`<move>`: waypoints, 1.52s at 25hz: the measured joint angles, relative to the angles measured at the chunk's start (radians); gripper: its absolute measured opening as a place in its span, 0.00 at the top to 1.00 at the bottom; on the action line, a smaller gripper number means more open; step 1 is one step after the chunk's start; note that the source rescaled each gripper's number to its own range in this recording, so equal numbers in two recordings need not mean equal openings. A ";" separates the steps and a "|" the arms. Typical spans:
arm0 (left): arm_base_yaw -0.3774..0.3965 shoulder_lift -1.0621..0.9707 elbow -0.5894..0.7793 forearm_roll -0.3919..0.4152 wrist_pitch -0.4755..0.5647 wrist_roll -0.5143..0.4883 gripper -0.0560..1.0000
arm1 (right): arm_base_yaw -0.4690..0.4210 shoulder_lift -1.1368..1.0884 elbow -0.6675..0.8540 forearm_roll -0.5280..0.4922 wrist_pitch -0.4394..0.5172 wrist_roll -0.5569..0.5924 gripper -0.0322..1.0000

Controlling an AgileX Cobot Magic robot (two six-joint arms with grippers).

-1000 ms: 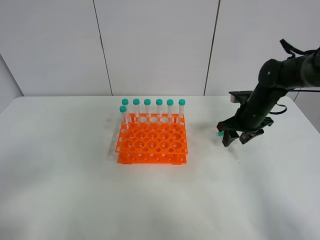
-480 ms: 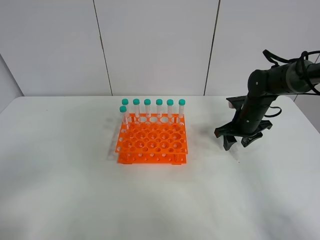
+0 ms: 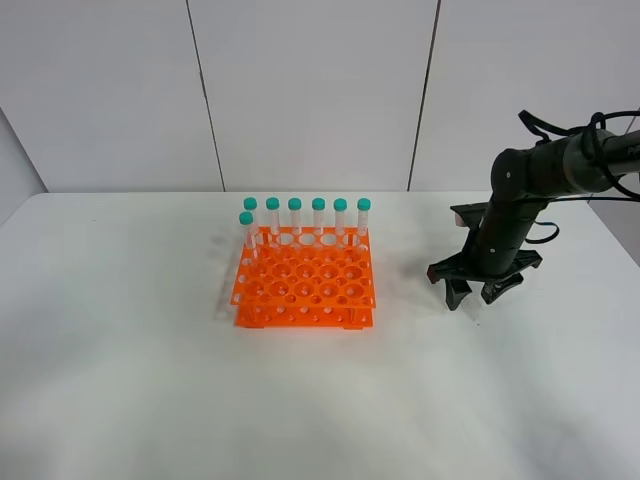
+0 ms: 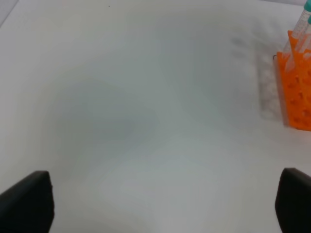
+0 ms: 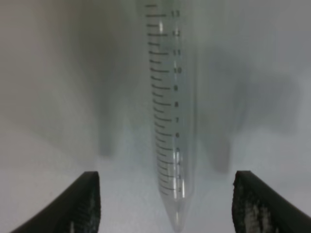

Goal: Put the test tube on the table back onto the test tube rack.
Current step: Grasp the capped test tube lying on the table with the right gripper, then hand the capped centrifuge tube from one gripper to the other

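The table (image 3: 150, 350) is the biggest thing here, a plain white matte top that fills the lower part of the high view and also lies under both of my wrist cameras (image 4: 146, 97).

On it, left of centre in the high view, stands the orange test tube rack (image 3: 305, 290), a 2-tiered grid of round holes. It holds 7 capped tubes (image 3: 318, 215), all upright with teal-green caps: 6 in the back row and 1 in the next row forward at the left end. My left wrist camera catches one end of the rack (image 4: 296, 97) and a couple of those tubes (image 4: 301, 19) at the frame's edge.

My right arm (image 3: 530, 180) reaches in from the right of the high view, black and bent downward, well apart from the rack. Its right gripper (image 3: 472, 297) hangs low over the table with its 2 fingers spread. My left gripper (image 4: 160, 201) is likewise released and wide, holding nothing, with only bare table between its dark fingertips (image 4: 26, 201).

The test tube (image 5: 170, 121) lies on the table directly under my right gripper (image 5: 167, 204), in the gap between the 2 fingers (image 5: 87, 204) and touching neither. Its conical tip points toward the wrist camera, its black printed scale faces up, and its cap end runs out of frame. In the high view my gripper hides it.
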 joint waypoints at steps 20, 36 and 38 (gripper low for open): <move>0.000 0.000 0.000 0.000 0.000 0.000 0.00 | 0.000 0.018 0.000 0.001 -0.006 0.000 0.23; 0.000 0.000 0.000 0.000 0.000 0.000 0.00 | 0.000 0.018 -0.001 0.001 -0.004 0.042 0.96; 0.000 0.000 0.000 0.000 0.000 0.000 0.00 | 0.000 0.018 -0.001 0.001 -0.004 0.042 0.96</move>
